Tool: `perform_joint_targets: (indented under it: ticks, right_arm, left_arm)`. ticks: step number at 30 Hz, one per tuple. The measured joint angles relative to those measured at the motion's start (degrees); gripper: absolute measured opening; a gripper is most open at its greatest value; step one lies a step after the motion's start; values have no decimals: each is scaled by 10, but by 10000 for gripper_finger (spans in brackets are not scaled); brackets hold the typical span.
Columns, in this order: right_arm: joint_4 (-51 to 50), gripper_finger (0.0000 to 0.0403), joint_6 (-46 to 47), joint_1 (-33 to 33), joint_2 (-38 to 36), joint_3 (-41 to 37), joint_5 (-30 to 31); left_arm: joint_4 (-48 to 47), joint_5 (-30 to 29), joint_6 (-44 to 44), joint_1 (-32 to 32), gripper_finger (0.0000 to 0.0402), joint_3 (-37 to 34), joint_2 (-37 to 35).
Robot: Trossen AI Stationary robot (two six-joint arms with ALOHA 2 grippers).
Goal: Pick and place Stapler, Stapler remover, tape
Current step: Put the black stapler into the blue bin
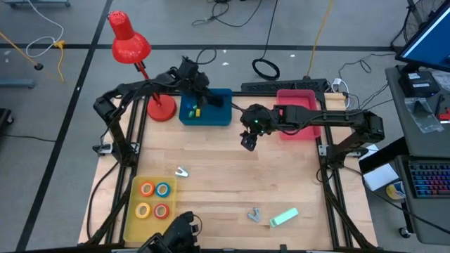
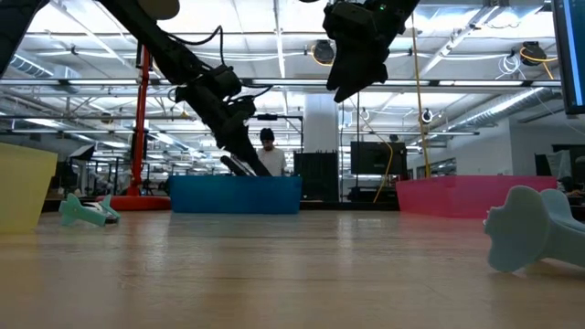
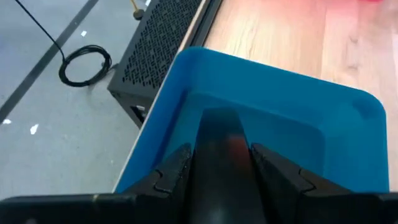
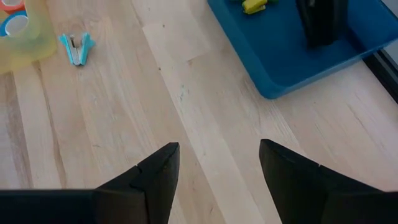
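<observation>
The left gripper [image 1: 209, 98] hangs low inside the blue bin [image 1: 222, 116], its fingers [image 3: 177, 171] opening to let go of a dark stapler [image 3: 219, 152]. Small yellow bits [image 4: 254, 5] lie in the bin just beside it. The right gripper [image 1: 249, 140] hovers over bare table [image 1: 232, 183] just off the bin's corner, fingers [image 4: 158, 171] apart and empty, the pink bin [image 1: 295, 98] behind it. Well away from it lie a teal remover [image 1: 182, 171] and, in a yellow tray [image 1: 131, 211], four tape rolls [image 1: 155, 199]. A green stapler [image 1: 284, 217] lies farther off.
</observation>
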Motion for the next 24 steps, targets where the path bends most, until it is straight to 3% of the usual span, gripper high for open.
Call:
perform_joint_targets:
  ticks: [24]
  right_arm:
    - [5,215,5,0,0,0,0]
  left_arm:
    - [5,8,37,-3,157,0,32]
